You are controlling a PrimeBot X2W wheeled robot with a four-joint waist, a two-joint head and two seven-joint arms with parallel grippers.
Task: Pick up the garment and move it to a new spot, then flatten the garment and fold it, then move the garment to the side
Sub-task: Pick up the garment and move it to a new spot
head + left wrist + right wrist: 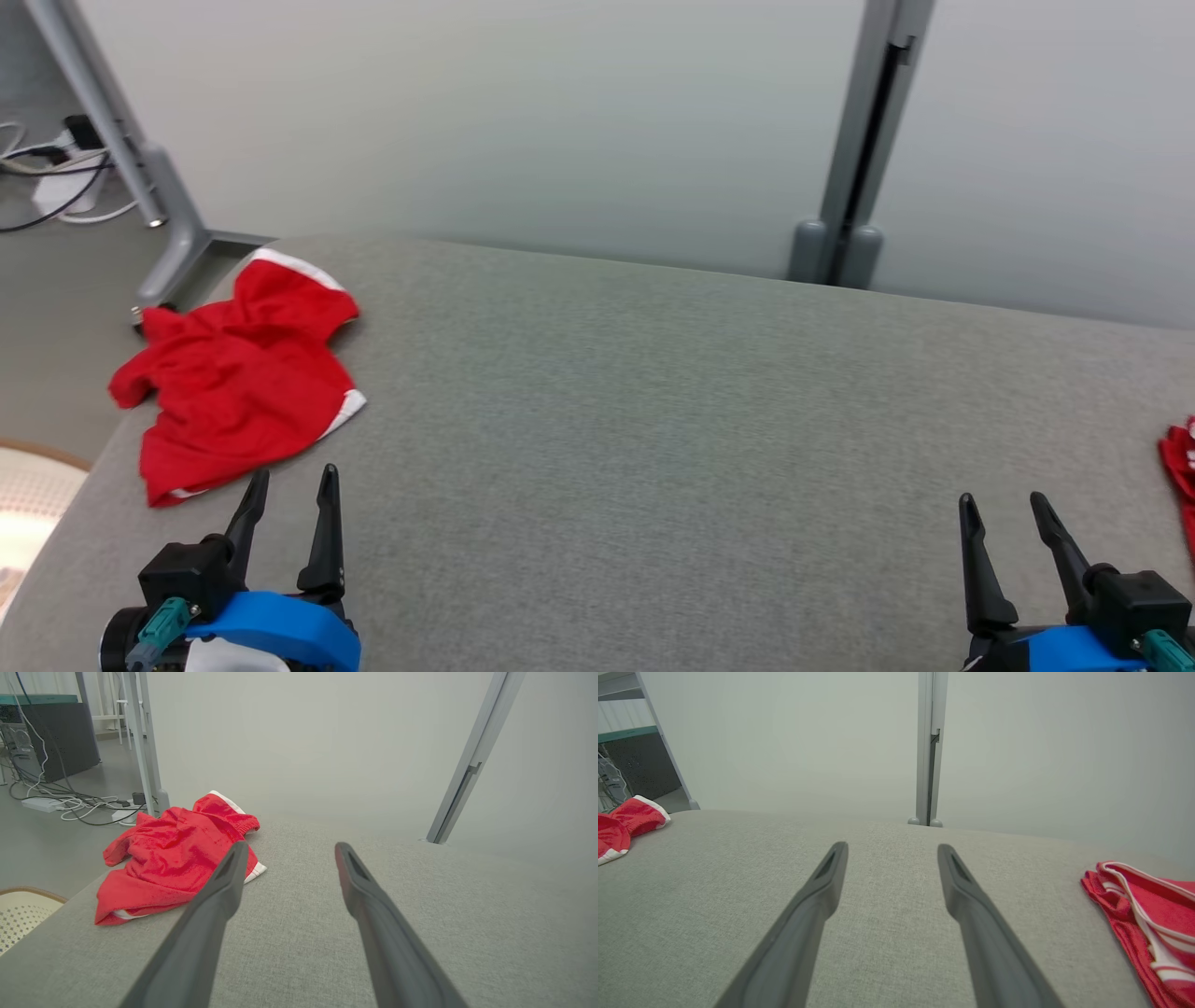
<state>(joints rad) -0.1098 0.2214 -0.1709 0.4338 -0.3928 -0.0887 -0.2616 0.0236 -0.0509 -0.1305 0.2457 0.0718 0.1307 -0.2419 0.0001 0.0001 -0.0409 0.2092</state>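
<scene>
Grey fabric surface, red garment just beyond left end effector, its jaws spread wide, empty

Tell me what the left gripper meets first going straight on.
Likely the red garment: the left gripper has its outer finger lined up with the cloth's edge; the inner one faces bare grey surface. The gripper is raised above the table.

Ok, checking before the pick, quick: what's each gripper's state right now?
Left gripper: open, holding nothing; the red garment lies just ahead of it.
Right gripper: open, holding nothing.
</scene>
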